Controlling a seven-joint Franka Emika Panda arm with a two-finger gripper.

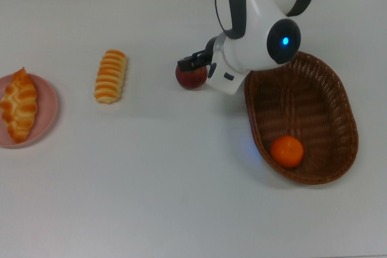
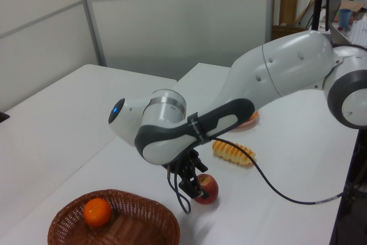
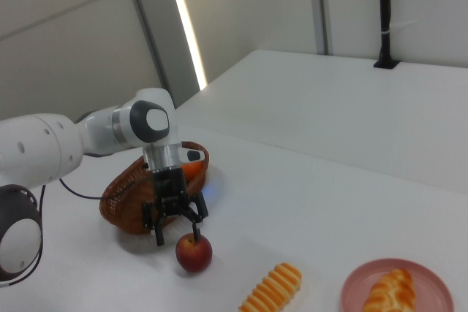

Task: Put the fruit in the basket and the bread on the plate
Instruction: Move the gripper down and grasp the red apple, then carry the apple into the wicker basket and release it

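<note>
A dark red apple (image 1: 191, 78) (image 3: 194, 252) lies on the white table, left of the basket in the top view. My gripper (image 1: 192, 66) (image 2: 193, 186) (image 3: 180, 226) hangs open right over it, one finger over its top and the other off to one side, holding nothing. The wicker basket (image 1: 326, 89) (image 2: 143, 213) holds the orange mandarin (image 1: 286, 151) (image 2: 97, 212). A ridged bread roll (image 1: 110, 76) (image 3: 272, 290) lies loose on the table. The braided roll (image 1: 19, 104) (image 3: 385, 291) rests on the pink plate (image 1: 47, 113) (image 3: 424, 279).
My white arm (image 1: 260, 16) reaches over the basket's far rim in the top view. A black cable (image 2: 275, 185) trails across the table in the left view. The table edge (image 2: 338, 199) runs along the left view's right.
</note>
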